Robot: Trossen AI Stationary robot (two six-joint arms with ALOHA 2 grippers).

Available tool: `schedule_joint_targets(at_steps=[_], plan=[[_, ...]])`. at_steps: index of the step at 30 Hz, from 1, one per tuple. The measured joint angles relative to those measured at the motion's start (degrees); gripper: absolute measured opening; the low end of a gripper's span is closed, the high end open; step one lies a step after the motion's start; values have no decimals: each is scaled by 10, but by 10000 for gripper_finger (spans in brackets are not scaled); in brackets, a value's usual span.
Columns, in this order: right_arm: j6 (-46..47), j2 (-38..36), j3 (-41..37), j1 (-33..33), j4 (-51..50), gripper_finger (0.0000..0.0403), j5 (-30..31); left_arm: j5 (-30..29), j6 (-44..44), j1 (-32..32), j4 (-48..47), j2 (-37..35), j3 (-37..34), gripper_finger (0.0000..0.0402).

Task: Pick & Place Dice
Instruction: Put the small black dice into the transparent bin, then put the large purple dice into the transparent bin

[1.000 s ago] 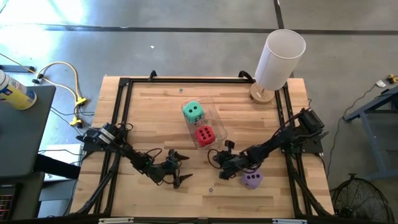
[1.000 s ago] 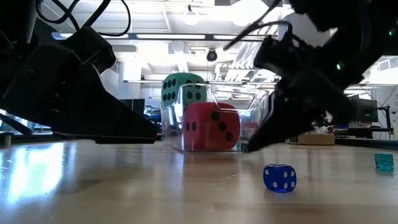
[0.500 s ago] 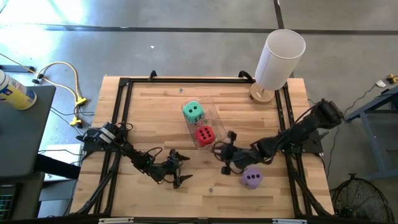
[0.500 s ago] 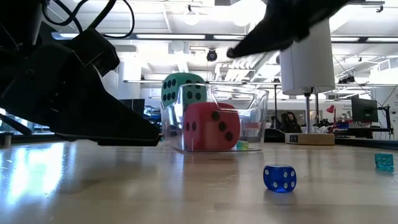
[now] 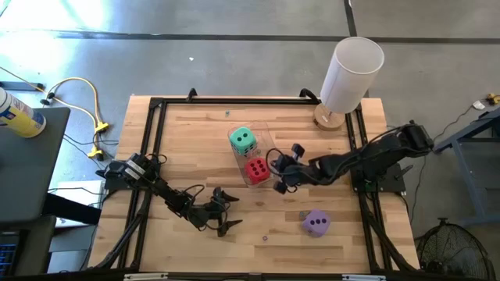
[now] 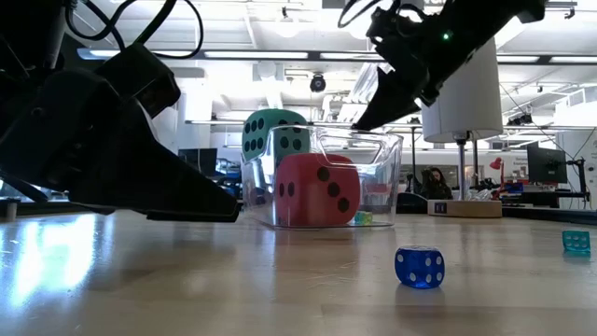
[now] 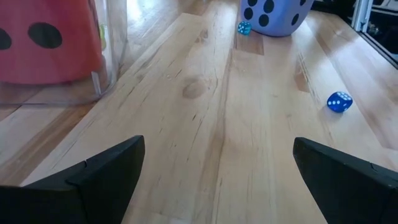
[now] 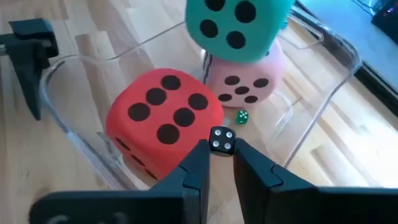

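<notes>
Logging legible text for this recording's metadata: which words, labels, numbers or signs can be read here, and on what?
No words or numbers can be read anywhere.
Bottle left of the table: blue label, too small to read.
Red die: six dark pips on its upper face, no writing.
Small black die in the right gripper: white pips only.

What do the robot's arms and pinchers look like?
Both arms are dark, thin and jointed, with black cables along them. The left gripper has two pointed black fingers. The right gripper has flat dark fingers that narrow toward the tips.
</notes>
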Motion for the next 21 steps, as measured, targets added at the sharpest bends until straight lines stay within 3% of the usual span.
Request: schedule_joint_targets(at_steps=[15, 21], plan=[[27, 10, 0, -10, -28, 124, 2, 0, 0, 1, -2, 0, 0, 399], [-3, 7, 0, -4, 16, 173, 1, 0, 0, 0, -2, 0, 0, 399]])
